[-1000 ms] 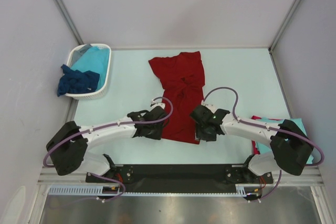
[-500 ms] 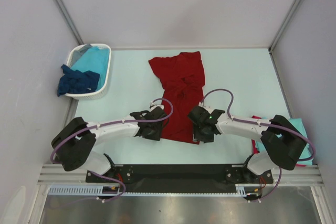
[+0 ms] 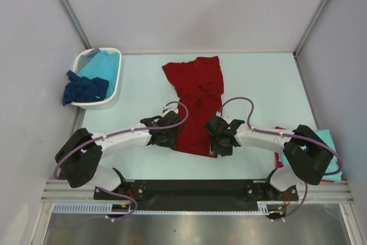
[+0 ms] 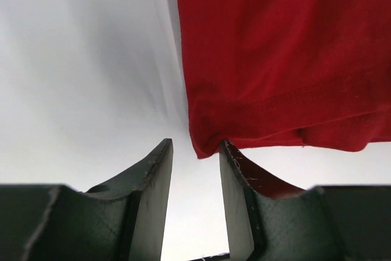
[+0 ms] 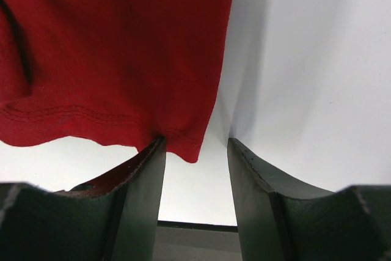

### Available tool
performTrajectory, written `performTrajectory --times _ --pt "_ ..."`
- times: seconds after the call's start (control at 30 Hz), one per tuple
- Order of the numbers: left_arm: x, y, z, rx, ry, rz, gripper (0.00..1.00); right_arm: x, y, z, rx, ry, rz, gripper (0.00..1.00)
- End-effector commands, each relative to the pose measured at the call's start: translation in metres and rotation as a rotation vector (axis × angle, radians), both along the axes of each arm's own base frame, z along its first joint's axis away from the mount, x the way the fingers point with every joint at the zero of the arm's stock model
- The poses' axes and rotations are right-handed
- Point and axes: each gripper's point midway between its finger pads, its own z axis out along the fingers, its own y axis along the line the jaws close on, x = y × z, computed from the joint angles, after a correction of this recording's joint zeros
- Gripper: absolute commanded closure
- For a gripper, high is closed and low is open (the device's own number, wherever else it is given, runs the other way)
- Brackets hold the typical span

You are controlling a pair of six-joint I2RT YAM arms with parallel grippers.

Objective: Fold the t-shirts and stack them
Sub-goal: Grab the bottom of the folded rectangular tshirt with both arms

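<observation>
Wrist views: left pincer (image 4: 195, 145), right pincer (image 5: 197, 143) agape, unclamped; red t-shirt (image 5: 116, 47) corners between, rest cropped.

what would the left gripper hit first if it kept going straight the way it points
Probably the red shirt: its hem corner lies just past the tips of the open left gripper, nearer one finger. The other finger faces bare table. Height over the cloth is unclear.

top: overhead, far | wrists: close, forward | shared: red shirt (image 3: 195, 140) hem
</observation>
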Motion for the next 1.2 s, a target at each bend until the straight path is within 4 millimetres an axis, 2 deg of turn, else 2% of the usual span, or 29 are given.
performTrajectory --times 0.0,0.07,0.17,0.37,0.47,0.53,0.63,0.67,0.83,1.17 --pt "0.019 -0.006 0.015 -0.022 -0.05 0.006 0.58 0.007 0.009 0.005 0.016 -0.022 0.01 0.49" --pt "0.019 -0.006 0.011 -0.02 -0.032 0.009 0.59 0.007 0.01 0.005 0.015 -0.02 0.011 0.49" --pt "0.018 -0.006 0.019 -0.041 -0.049 0.016 0.6 0.007 0.008 0.007 0.011 -0.023 0.011 0.49" --pt "0.022 -0.003 0.064 -0.117 -0.151 0.03 0.59 0.007 0.002 0.003 0.006 -0.014 -0.004 0.5" --pt "0.024 -0.003 0.082 -0.14 -0.175 0.032 0.59 0.009 0.004 0.003 0.013 -0.014 -0.006 0.5" --pt "0.024 -0.005 0.087 -0.151 -0.186 0.026 0.58 0.011 0.004 0.0 0.01 -0.011 -0.012 0.5" --pt "0.026 -0.005 0.077 -0.12 -0.17 0.02 0.58 0.014 0.009 0.0 0.017 -0.01 -0.008 0.5" --pt "0.026 -0.006 0.066 -0.096 -0.144 0.016 0.58 0.015 0.009 0.0 0.015 -0.009 -0.008 0.5" --pt "0.023 -0.01 0.042 -0.094 -0.081 0.008 0.58 0.019 0.009 0.003 0.013 -0.016 -0.013 0.5" --pt "0.027 -0.003 0.014 -0.078 -0.007 0.021 0.59 0.02 0.005 0.0 0.005 -0.007 -0.031 0.5"
